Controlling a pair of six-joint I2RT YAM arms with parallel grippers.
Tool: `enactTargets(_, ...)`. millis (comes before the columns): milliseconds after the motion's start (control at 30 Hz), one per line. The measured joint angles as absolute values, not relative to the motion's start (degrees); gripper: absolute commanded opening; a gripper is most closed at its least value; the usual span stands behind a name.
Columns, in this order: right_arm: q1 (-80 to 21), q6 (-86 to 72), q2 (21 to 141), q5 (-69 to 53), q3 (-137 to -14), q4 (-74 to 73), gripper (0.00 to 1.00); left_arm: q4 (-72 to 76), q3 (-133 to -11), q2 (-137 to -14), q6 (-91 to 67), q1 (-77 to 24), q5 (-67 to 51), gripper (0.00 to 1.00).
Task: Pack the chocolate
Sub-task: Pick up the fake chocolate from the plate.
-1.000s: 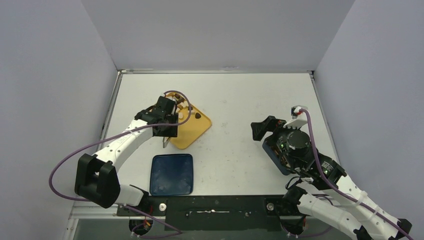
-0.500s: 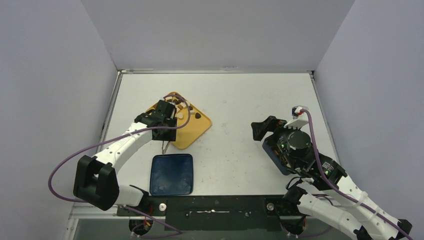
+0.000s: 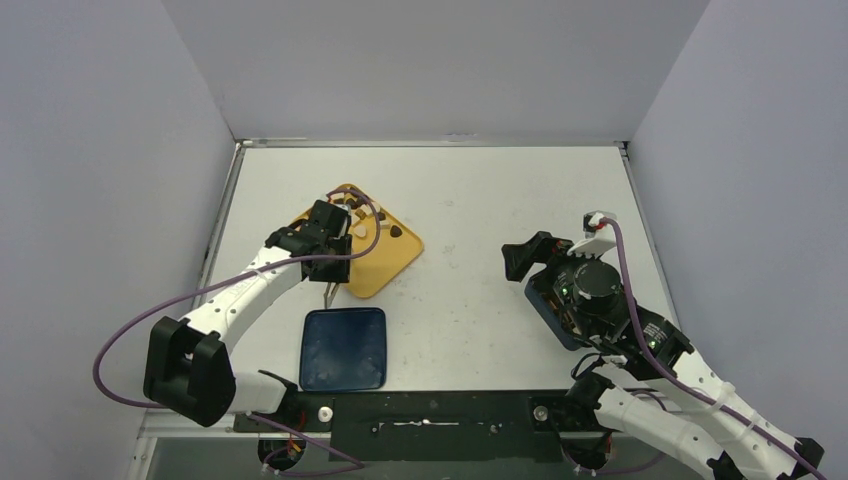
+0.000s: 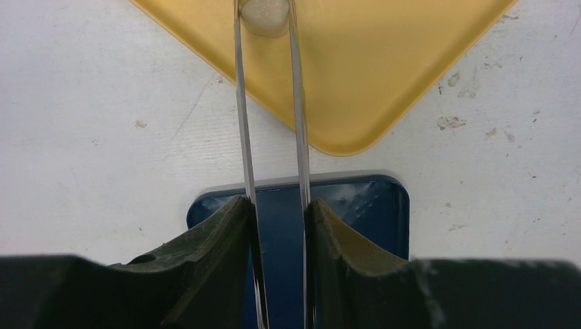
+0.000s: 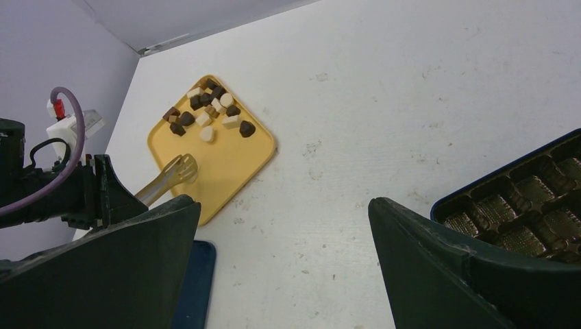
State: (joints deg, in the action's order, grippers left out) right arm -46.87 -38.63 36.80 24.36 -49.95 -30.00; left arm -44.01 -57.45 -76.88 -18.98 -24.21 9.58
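Observation:
The chocolate (image 5: 209, 110) lies as a heap of small dark, brown and cream pieces at the far corner of a yellow tray (image 5: 226, 164). My left gripper (image 4: 277, 205) is shut on long metal tongs (image 4: 241, 103), which reach out over the yellow tray (image 4: 384, 62). One cream-white piece (image 4: 264, 15) sits between the tong tips and touches both blades. From above, the left gripper (image 3: 325, 260) hangs over the tray's near-left edge. My right gripper (image 5: 284, 205) stands wide open with nothing in it, beside a blue box (image 5: 527, 212) of gold-lined cups.
A dark blue lid (image 3: 343, 348) lies flat on the table just near of the yellow tray (image 3: 385, 265). The blue box (image 3: 545, 300) sits under the right arm at the right side. Grey walls close in the table on three sides.
The left arm has drawn back slightly towards the near edge, and the tong blades have come closer together around the cream-white piece. The right arm has not moved.

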Motion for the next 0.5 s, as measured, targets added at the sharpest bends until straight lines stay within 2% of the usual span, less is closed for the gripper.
enactTargets(500, -46.9, -38.9, 37.5, 23.9, -49.8, -29.1, 1.0, -43.9, -57.5, -75.4, -18.9, -24.2, 7.6, 0.32)
